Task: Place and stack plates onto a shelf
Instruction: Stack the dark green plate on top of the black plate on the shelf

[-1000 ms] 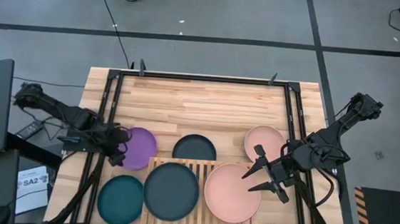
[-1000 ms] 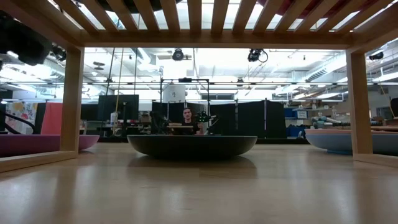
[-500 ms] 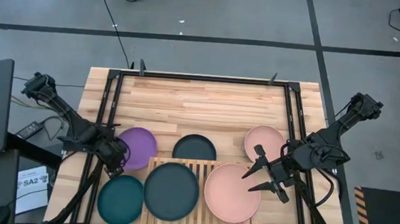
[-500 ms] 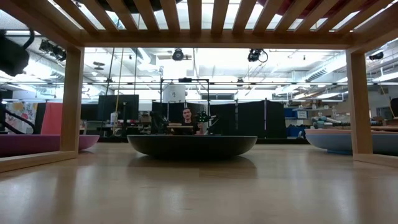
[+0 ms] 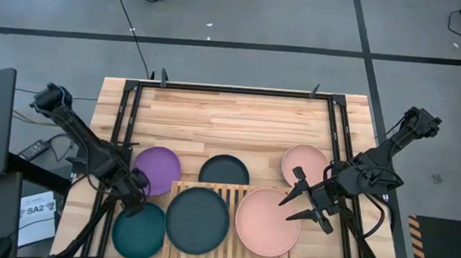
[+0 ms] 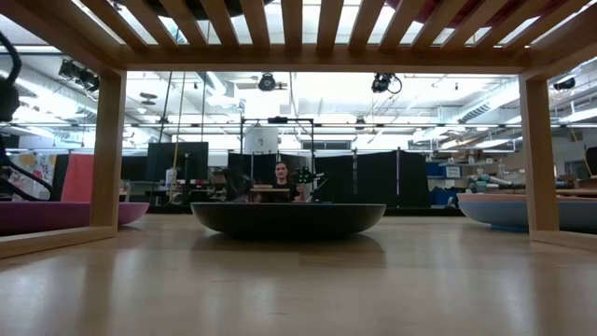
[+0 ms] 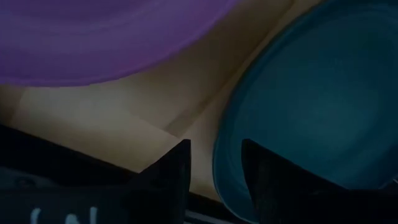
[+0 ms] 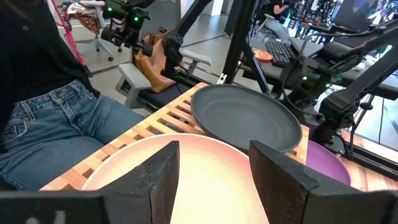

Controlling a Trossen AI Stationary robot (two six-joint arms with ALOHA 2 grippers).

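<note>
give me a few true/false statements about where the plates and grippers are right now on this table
1. Two plates lie on the shelf: a dark grey plate and a pale pink plate. True.
2. The purple plate sits on the shelf. False: it lies on the tabletop, beside the shelf's far left corner.
3. The left gripper is at the rim of the teal plate. True; the left wrist view shows its open fingers straddling that rim.
4. The right gripper is carrying a plate. False: it hangs open and empty over the pale pink plate's edge.
5. The teal plate is stacked on the dark grey one. False: they lie side by side.
</note>
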